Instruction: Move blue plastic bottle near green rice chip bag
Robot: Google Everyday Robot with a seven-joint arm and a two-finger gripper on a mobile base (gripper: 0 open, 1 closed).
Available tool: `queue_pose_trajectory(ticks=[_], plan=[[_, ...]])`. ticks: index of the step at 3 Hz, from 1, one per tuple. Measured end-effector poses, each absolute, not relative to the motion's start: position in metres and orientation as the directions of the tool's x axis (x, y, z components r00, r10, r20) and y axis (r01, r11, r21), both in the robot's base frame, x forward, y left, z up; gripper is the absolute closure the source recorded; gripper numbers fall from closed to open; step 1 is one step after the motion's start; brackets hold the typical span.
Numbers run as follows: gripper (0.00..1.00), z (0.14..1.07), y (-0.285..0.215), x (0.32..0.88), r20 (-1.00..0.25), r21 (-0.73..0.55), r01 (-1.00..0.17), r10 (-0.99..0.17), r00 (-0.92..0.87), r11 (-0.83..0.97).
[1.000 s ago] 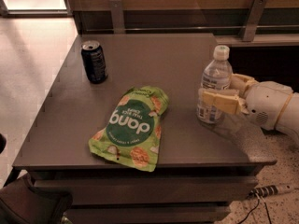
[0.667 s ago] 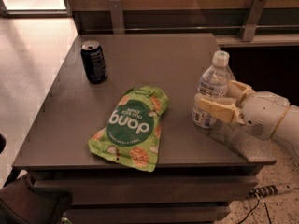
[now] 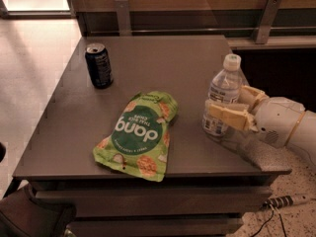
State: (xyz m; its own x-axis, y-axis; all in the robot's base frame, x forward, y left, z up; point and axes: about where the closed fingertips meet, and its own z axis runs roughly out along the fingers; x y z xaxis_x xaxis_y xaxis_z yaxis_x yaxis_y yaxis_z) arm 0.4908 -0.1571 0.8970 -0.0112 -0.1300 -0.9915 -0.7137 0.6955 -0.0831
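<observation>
The blue plastic bottle [image 3: 223, 94] is a clear water bottle with a white cap, upright on the right part of the grey table [image 3: 163, 63]. My gripper [image 3: 228, 108] comes in from the right and is opening around the bottle's lower body, one finger [image 3: 230, 116] in front and one behind. The green rice chip bag [image 3: 139, 134] lies flat at the table's front centre, a short gap left of the bottle.
A dark soda can [image 3: 99, 65] stands at the table's back left. The table's front edge is close below the bag. A wooden wall with metal brackets [image 3: 265, 18] runs behind the table. A cable [image 3: 284, 201] lies on the floor at lower right.
My gripper has carried the bottle a little to the left and toward the front of the table, closer to the bag. The bag and can have not moved.
</observation>
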Motion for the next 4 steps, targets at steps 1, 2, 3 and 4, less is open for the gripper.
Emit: queue_pose_trajectory(ticks=[1,2,3,4], plan=[[0.39,0.8974,-0.1552,0.4908,-0.991,-0.084,-0.716,-0.131,-0.010,0.693],[0.17,0.8980,-0.1530,0.4909,-0.991,-0.085,-0.718,-0.132,-0.009,0.690],[0.00,0.8985,-0.1509,0.4910,-0.991,-0.086,-0.721,-0.133,-0.008,0.688],[0.00,0.8986,-0.1507,0.4910,-0.991,-0.086,-0.721,-0.133,-0.008,0.687]])
